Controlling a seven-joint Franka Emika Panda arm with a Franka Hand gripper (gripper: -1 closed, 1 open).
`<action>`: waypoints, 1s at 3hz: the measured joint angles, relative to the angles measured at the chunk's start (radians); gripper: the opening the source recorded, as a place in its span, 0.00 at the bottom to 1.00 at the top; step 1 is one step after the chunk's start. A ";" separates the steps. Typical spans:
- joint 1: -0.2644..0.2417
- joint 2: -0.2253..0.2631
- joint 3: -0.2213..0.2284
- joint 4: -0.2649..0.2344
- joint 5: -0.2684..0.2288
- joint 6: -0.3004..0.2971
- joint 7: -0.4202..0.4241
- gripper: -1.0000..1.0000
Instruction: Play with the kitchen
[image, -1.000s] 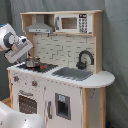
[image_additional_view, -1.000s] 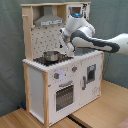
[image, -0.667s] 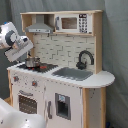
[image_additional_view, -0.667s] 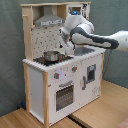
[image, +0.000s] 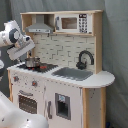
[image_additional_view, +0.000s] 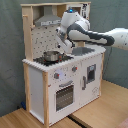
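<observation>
Overall, one kitchen (image: 60, 85) carries one metal pot (image_additional_view: 50, 56), one black faucet (image: 85, 58) and one microwave (image: 72, 23), while the gripper (image_additional_view: 66, 47) hovers nearby, its spread indiscernible

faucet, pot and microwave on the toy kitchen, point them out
faucet (image: 85, 58), first exterior view, on its black arch
pot (image_additional_view: 50, 56), second exterior view, on its metal side
microwave (image: 72, 23), first exterior view, on its door

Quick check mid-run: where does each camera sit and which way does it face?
First exterior view: in front of the kitchen, toward its sink end; the arm's wrist enters from the first exterior view's left, over the pot.
Second exterior view: off the kitchen's stove-end corner, showing its side panel; the arm reaches in from the second exterior view's right.
Both show the pot and hood.
</observation>
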 joint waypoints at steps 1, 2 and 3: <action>-0.077 0.006 0.059 0.072 0.000 -0.024 -0.022 1.00; -0.138 0.007 0.105 0.132 0.000 -0.043 -0.037 1.00; -0.206 0.007 0.158 0.200 0.000 -0.068 -0.055 1.00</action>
